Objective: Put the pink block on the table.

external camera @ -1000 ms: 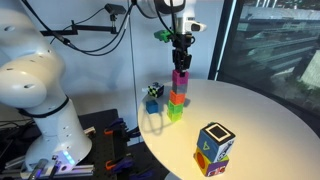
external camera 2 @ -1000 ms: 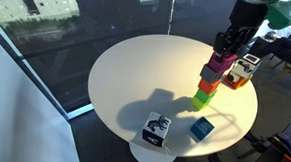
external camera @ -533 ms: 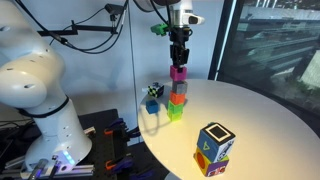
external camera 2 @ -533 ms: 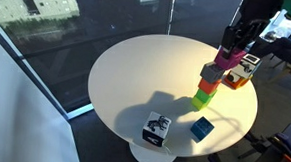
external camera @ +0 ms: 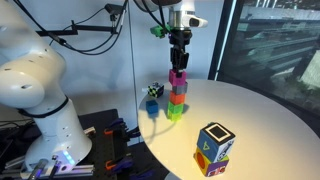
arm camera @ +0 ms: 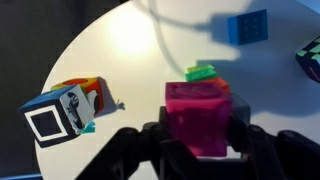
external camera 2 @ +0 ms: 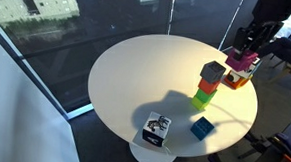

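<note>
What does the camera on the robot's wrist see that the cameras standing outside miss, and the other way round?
Only the wrist view looks down from close up on the pink block, squeezed on both sides by the dark fingers of the gripper.

Only an exterior view shows the big white robot arm, the stack with its cubes one above another, and the window.

Both show the pink block in the gripper, the white table, the patterned cube and the blue block.

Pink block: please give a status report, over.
End effector shut on pink block. Block in the air, off the stack, not yet on the table. Stack stands close below, patterned cube well off to the side.
</note>
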`<state>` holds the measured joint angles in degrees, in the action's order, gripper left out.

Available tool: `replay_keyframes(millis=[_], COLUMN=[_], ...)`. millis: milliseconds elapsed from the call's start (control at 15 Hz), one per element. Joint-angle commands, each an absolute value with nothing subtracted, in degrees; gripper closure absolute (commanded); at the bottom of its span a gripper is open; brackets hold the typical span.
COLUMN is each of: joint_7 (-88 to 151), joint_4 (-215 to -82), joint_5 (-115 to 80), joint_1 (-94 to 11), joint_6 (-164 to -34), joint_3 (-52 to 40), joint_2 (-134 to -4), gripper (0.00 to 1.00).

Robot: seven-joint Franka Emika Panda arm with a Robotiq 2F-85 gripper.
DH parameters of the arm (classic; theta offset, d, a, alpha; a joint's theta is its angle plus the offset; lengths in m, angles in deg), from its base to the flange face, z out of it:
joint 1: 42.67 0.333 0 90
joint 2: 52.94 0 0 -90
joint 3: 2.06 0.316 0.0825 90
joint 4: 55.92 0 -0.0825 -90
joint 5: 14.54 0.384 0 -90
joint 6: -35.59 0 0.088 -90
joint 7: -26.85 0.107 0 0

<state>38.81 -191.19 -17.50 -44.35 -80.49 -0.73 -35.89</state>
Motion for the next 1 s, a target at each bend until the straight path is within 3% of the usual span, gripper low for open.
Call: replay_keyframes(millis=[0,933], joint_7=[37.6,32.1], joint_4=[-192.1,-194.8], joint_5=[-18.6,-23.0], joint_1=[-45.9,-48.2], joint_6=[-80.8,-90.3], joint_3=[-2.2,-5.7], joint_2=[-36.1,-44.0], gripper=[0.7,0.7])
